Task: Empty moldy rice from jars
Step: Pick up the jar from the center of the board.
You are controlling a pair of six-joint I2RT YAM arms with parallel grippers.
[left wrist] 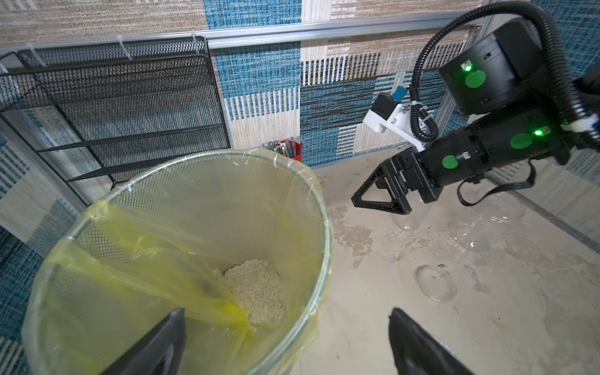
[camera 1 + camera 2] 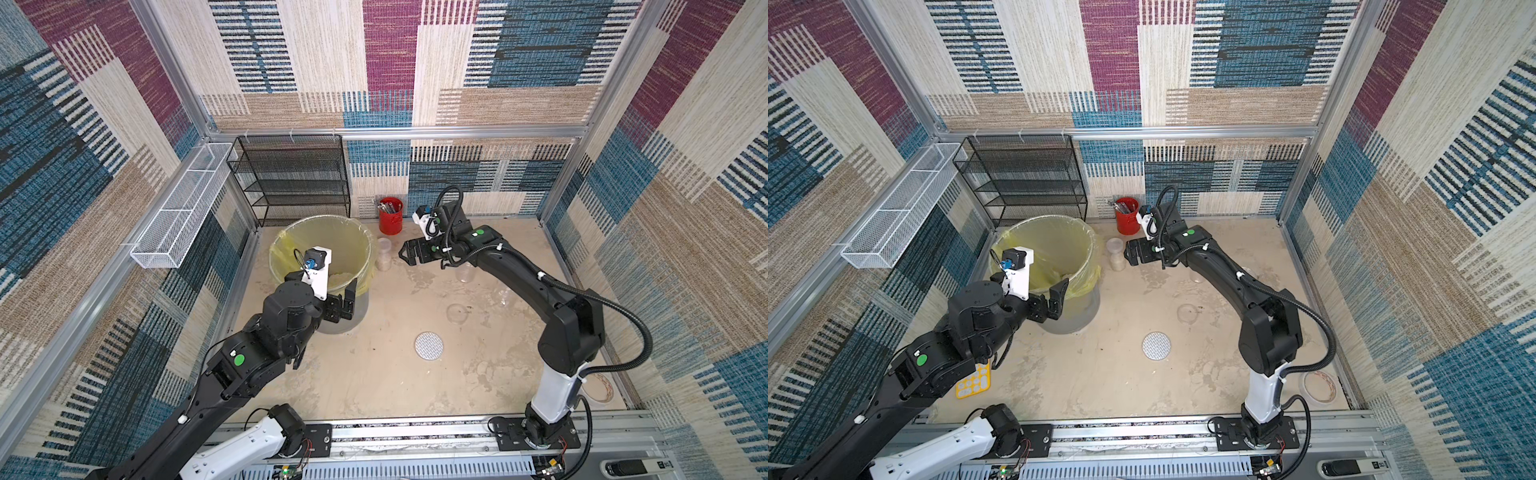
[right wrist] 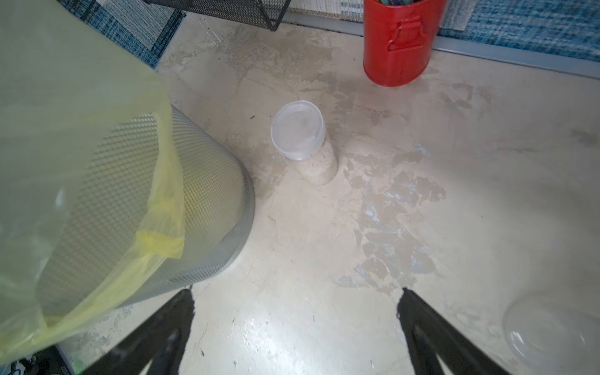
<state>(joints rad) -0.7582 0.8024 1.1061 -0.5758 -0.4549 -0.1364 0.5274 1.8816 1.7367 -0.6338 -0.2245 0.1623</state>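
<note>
Just ahead of the right gripper (image 2: 405, 254), whose jaws are spread wide and hold nothing, stands the small lidded jar (image 3: 305, 146). It is upright on the counter (image 2: 374, 374), with moldy rice (image 3: 319, 172) showing pale through its lower wall. The gripper hangs well above the counter, slanting down towards the jar's side. I read that as a line-up for a side grasp, which would keep the jar upright until its lid is dealt with.

Close beside that gripper's outer finger sits an empty clear jar (image 3: 552, 331). A larger clear jar (image 2: 503, 293) farther back along the arm also looks empty.

Beyond the left gripper (image 2: 348, 302), likewise spread and empty-handed, is the grey mesh bin (image 1: 326, 227). A heap of rice (image 1: 256, 292) lies at the bottom of its yellow liner (image 1: 146, 246). This gripper hangs at the near rim, probably parked clear of the other arm's reach yet handy for a pour.

The counter is beige and matt, blotched with darker worn patches. Patchwork textile walls (image 2: 540, 50) in blue, maroon and tan, set in aluminium framing, close it in. Past the right gripper a red cup of pens (image 2: 390, 216) and a black mesh rack (image 2: 291, 183) stand by the back wall.
</note>
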